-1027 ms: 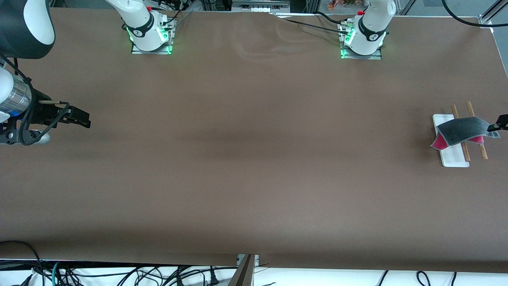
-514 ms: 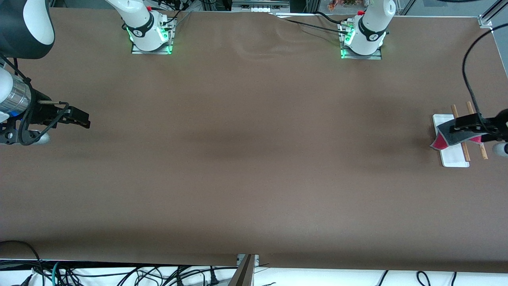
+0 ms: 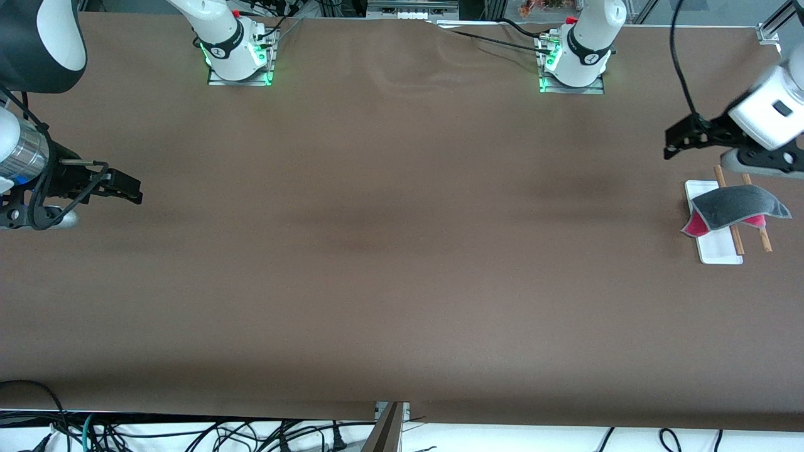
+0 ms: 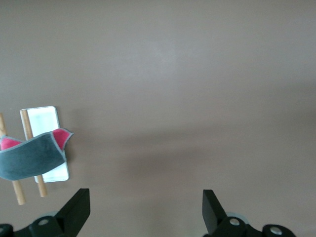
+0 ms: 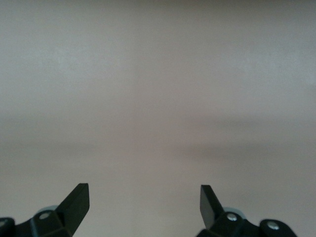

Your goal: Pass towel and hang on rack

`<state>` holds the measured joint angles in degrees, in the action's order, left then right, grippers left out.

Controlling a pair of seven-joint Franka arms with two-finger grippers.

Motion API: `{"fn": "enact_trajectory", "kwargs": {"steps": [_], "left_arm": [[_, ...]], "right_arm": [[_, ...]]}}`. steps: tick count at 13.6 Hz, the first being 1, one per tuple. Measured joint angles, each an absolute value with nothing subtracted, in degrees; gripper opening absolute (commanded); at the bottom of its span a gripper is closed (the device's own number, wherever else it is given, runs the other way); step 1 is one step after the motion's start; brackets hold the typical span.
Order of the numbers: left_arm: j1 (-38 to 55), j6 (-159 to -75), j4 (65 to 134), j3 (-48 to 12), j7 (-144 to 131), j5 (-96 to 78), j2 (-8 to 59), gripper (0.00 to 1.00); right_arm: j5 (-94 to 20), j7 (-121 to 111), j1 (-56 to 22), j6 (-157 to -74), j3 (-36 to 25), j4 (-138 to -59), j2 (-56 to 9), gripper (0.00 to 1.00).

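Grey towel (image 3: 735,206) drapes the rack (image 3: 716,242) at frame right. My left gripper (image 3: 671,145) hovers above, released; my right gripper (image 3: 135,190) waits spread at frame left.

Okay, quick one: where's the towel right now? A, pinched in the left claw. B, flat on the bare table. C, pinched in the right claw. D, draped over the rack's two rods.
D: the towel lies draped across the rack, with both claws open and empty.
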<state>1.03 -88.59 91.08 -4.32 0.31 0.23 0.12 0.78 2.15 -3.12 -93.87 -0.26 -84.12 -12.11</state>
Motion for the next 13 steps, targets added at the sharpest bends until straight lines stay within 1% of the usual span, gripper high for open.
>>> {"fn": "enact_trajectory", "kwargs": {"steps": [3, 5, 13], "left_arm": [[2.6, -90.6, 93.3, -4.3, -1.1, 0.2, -0.1, 1.00], [2.6, -93.1, 94.6, -3.1, -1.1, 0.2, 0.0, 1.00], [2.5, -93.7, 94.7, -0.6, -1.0, 0.2, -0.1, 1.00]], "right_arm": [[0.8, 2.1, -3.1, -93.9, -0.3, -84.1, -12.1, 1.00], [0.8, 2.1, -3.1, -93.9, -0.3, -84.1, -12.1, 1.00], [0.8, 2.1, -3.1, -93.9, -0.3, -84.1, -12.1, 1.00]]}}
